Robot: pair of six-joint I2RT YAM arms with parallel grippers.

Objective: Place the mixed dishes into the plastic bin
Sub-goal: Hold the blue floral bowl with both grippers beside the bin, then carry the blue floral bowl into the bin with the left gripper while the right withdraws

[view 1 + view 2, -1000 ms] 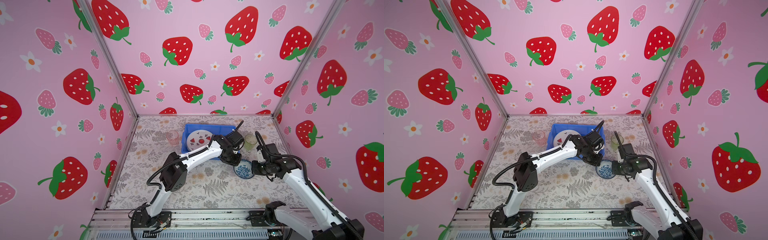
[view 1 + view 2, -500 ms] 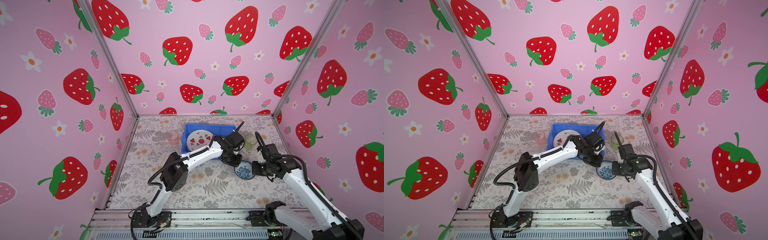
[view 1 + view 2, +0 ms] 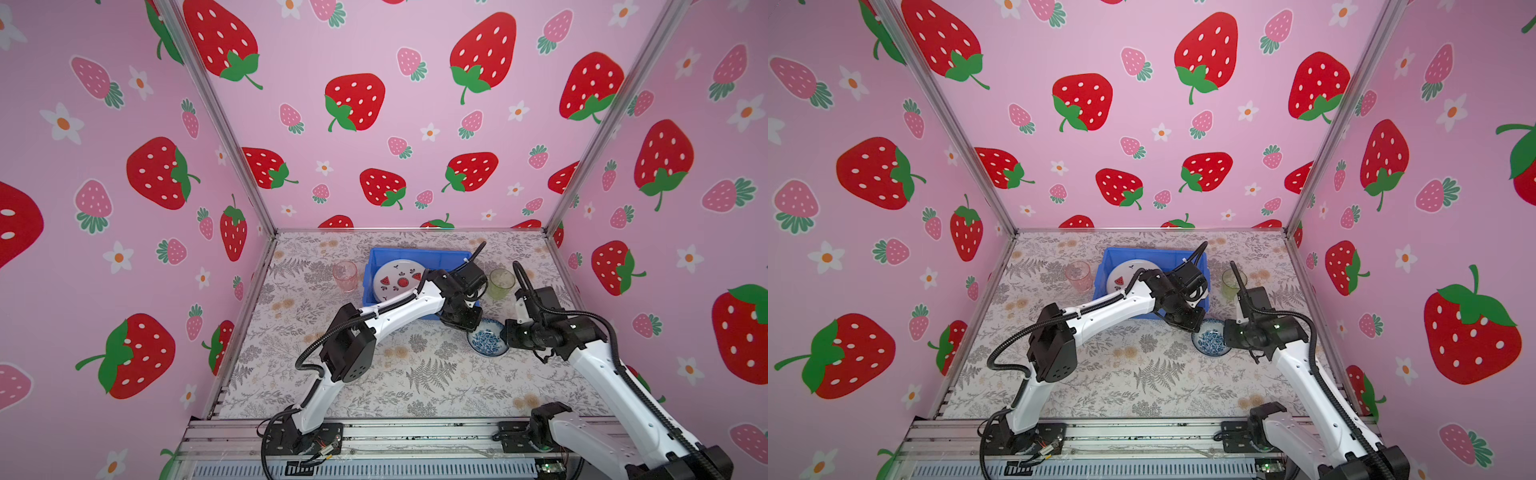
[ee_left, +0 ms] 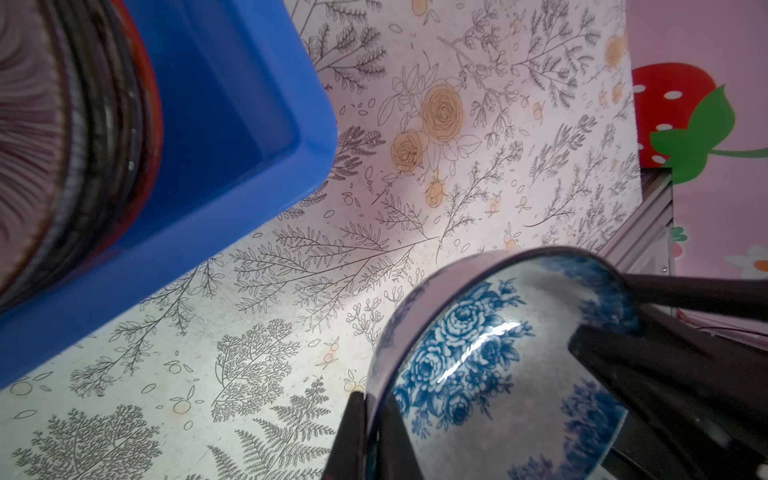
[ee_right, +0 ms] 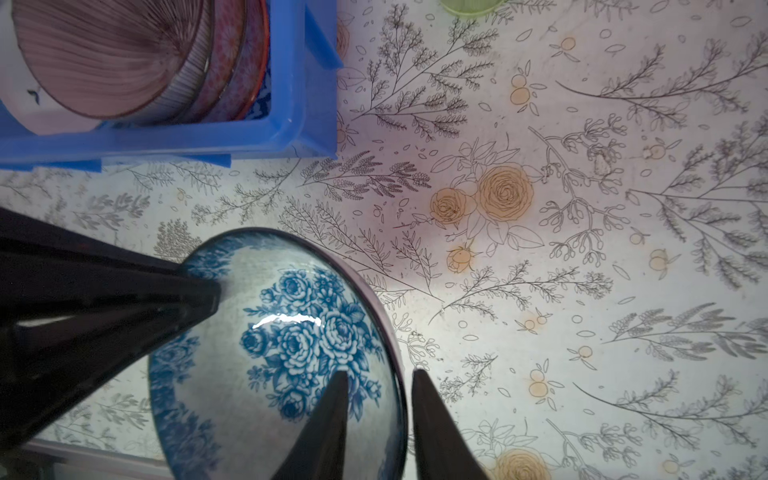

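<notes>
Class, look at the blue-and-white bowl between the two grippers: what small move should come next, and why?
Probably the right gripper should draw back off the blue-and-white bowl. Its jaws stand open astride the rim, one finger inside, while the left gripper is shut on the rim across from it. Once clear, the left can carry the bowl to the blue bin.

We see the bright blue plastic bin (image 3: pixel 417 252) at twelve o'clock in both top views. Inside it, the white watermelon plate (image 3: pixel 397 279) leans tilted at the left, and the nested bowls (image 5: pixel 116 54), the ribbed one uppermost, fill the right end. The blue-and-white bowl (image 3: pixel 489 340) lies mouth up outside, at the bin's five o'clock. The pink tumbler (image 3: pixel 345 276) stands upright at its nine o'clock and the green tumbler (image 3: pixel 500 282) at three.
</notes>
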